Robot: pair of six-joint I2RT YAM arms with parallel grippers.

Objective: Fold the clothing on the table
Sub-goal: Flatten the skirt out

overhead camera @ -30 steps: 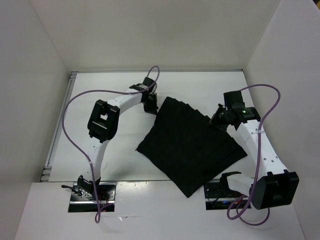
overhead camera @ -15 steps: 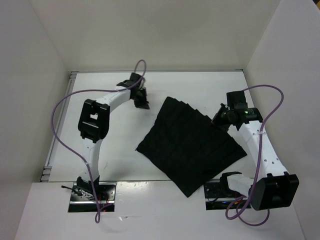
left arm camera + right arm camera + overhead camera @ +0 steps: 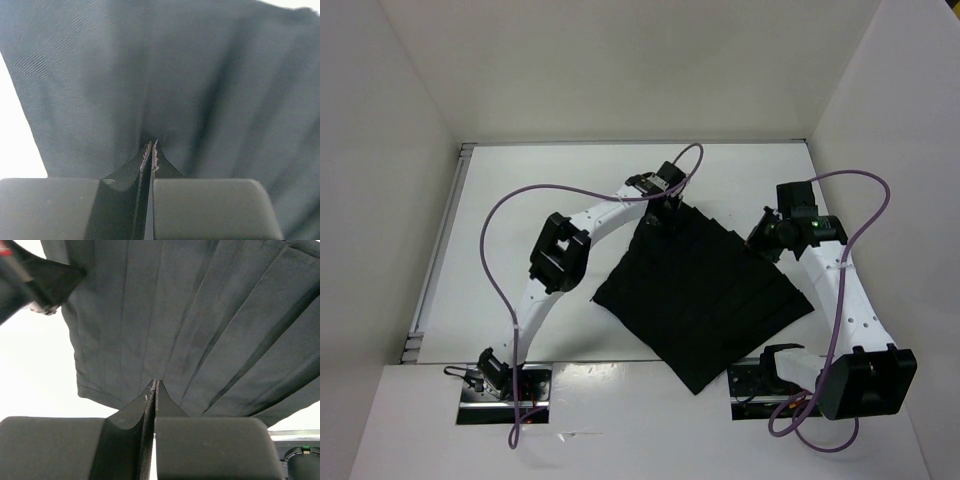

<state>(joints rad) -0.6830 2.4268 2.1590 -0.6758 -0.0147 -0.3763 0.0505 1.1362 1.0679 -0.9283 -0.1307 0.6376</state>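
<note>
Left gripper [image 3: 665, 217] back at clothing [image 3: 705, 300] corner — closed on nothing, right gripper [image 3: 761, 239] closed and empty above its edge

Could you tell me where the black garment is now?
Top view: the black pleated cloth garment lies right of centre on the white table, far corner under the left gripper.

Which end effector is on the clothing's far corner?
Left end effector, closed and empty over the clothing at that corner; right end effector is along its far-right edge.

You'll find no legible txt, labels, brand marks or nos. on the clothing [image 3: 705, 295] or counter [image 3: 540, 165], any view.
</note>
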